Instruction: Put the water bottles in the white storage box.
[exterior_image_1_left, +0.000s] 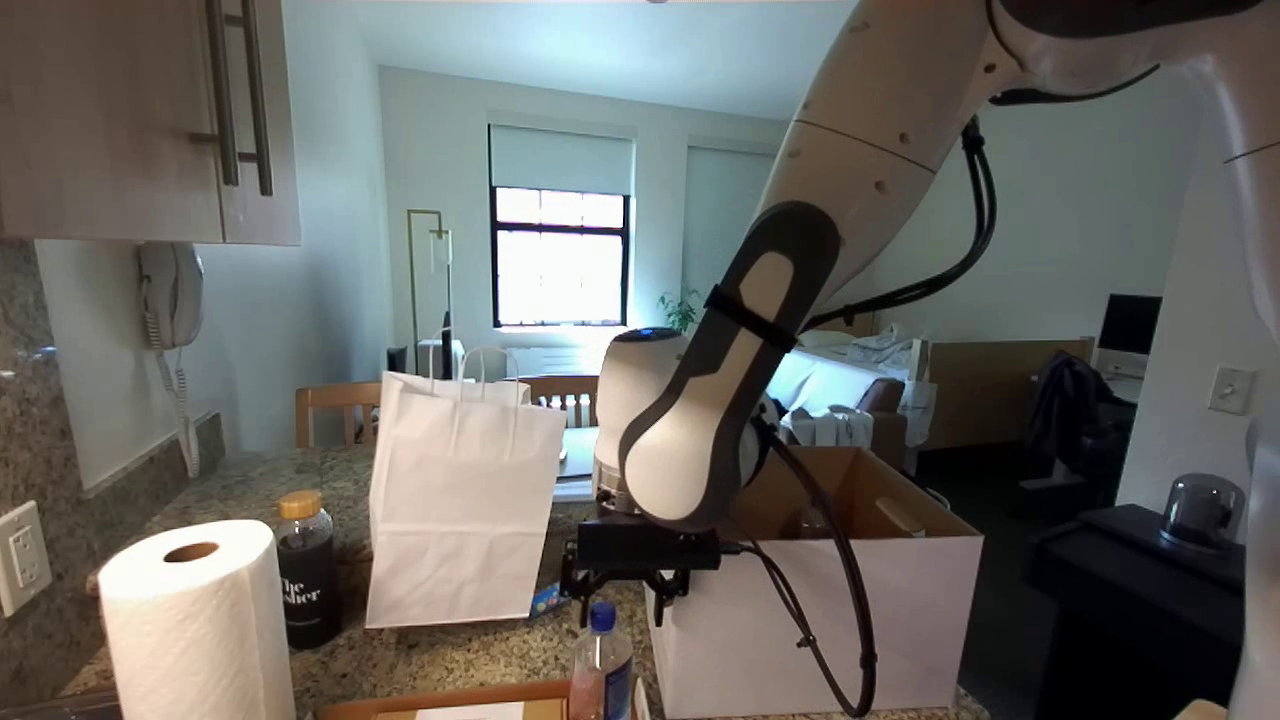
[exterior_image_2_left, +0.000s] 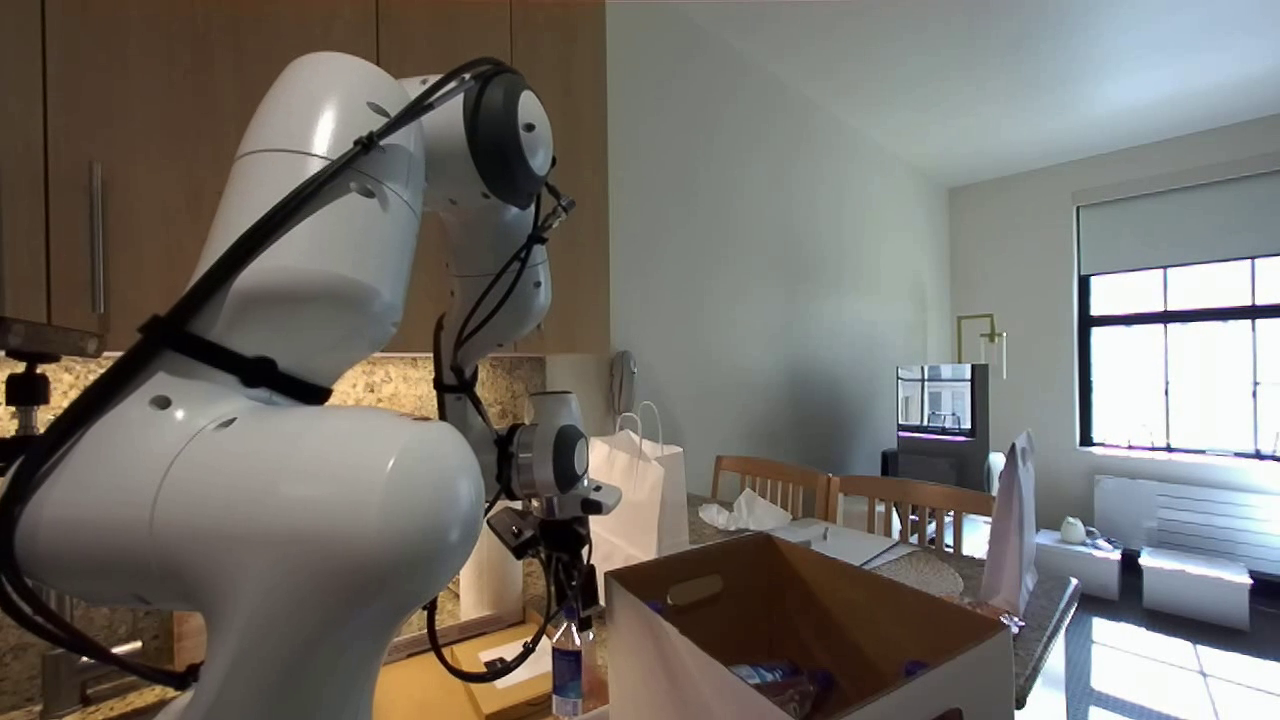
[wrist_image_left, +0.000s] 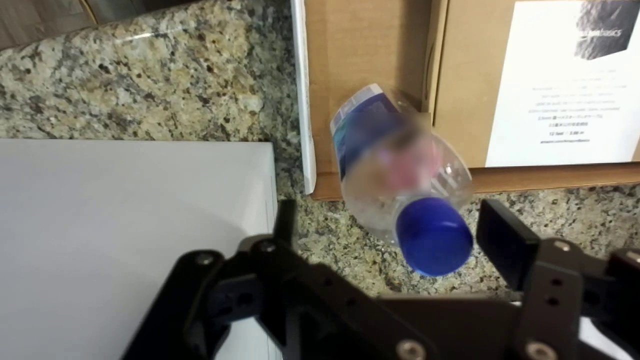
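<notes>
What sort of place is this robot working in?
Probably a home kitchen opening onto a living area: there's a wall cupboard, a speckled stone counter and wooden chairs beyond.

- The tool (wrist_image_left: 393, 227) fills the lower part of the view, its two black fingers (wrist_image_left: 505, 242) standing well apart.
- Between them shows the blue screw cap (wrist_image_left: 434, 236) of a clear plastic water bottle (wrist_image_left: 382, 207), just beside the finger on the right.
- The bottle's body, with a blue label (wrist_image_left: 362, 120), shows across the corner of an open cardboard box (wrist_image_left: 365, 45); its middle is smeared, so what lies there is hard to make out.
- Upper right, a brown cardboard panel (wrist_image_left: 465, 90) carries a white printed sheet (wrist_image_left: 555, 115) with "basics" legible.
- The white storage box (wrist_image_left: 125, 210) takes the lower left, a strip of speckled granite bench (wrist_image_left: 175, 90) between it and the cardboard box.
</notes>
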